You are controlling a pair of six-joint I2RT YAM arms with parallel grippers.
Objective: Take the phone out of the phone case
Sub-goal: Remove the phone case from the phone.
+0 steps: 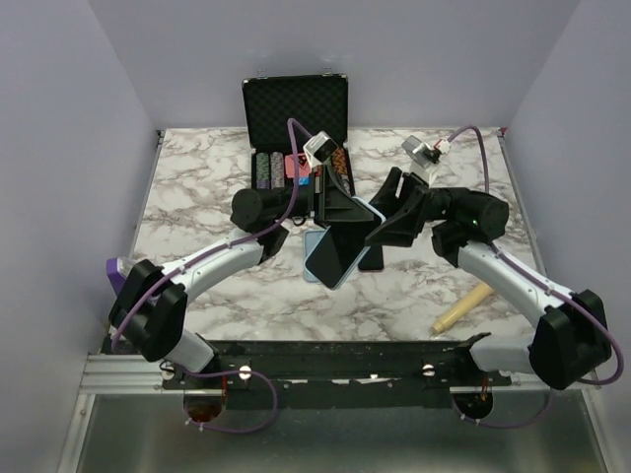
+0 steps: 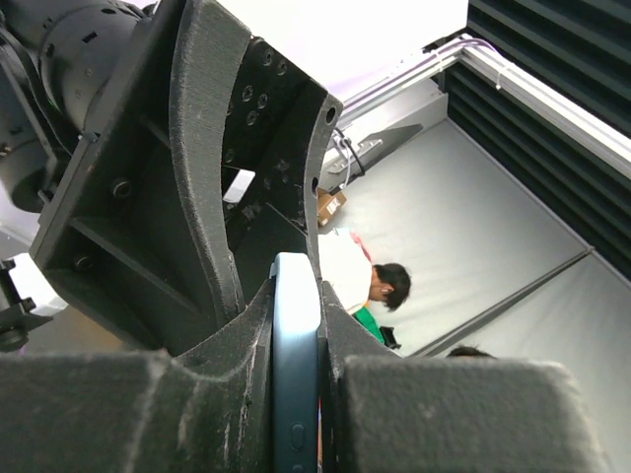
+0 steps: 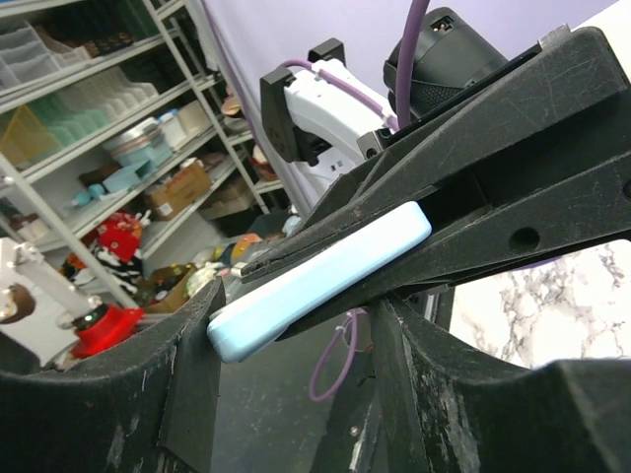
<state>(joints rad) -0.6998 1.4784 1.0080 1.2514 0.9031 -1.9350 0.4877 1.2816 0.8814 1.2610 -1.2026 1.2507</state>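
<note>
1. Position of the arms. Both arms reach inward over the middle of the marble table (image 1: 197,197). The left tool (image 1: 355,215) and the right tool (image 1: 386,229) meet there, tip to tip.

2. Location of the phone. The phone (image 1: 335,252) is held in the air above the table centre, tilted, with its dark screen facing up toward the top camera. It sits inside the light blue phone case (image 3: 315,276), and the case rim shows along its lower and left edges.

3. Left tool. The jaws are nearly closed and clamp the cased phone across its thickness. In the left wrist view the blue case edge stands upright, pinched between the two dark fingers (image 2: 128,414), with contact on both sides.

4. Right tool. The jaws stand well apart. In the right wrist view its fingers (image 3: 99,394) straddle the near end of the case and the left tool's tips. The case corner lies just beside one finger. The jaws are stopped against the cased phone and grip it.

5. Other items on the table.
- An open black carrying box (image 1: 296,103) stands at the far edge, lid upright, with rows of chips (image 1: 268,169) in its tray.
- A wooden rod (image 1: 461,308) lies near the right arm, well apart from the phone.
- A dark flat item (image 1: 373,259) lies on the table just beside the phone's lower right edge. What it is cannot be told.
</note>
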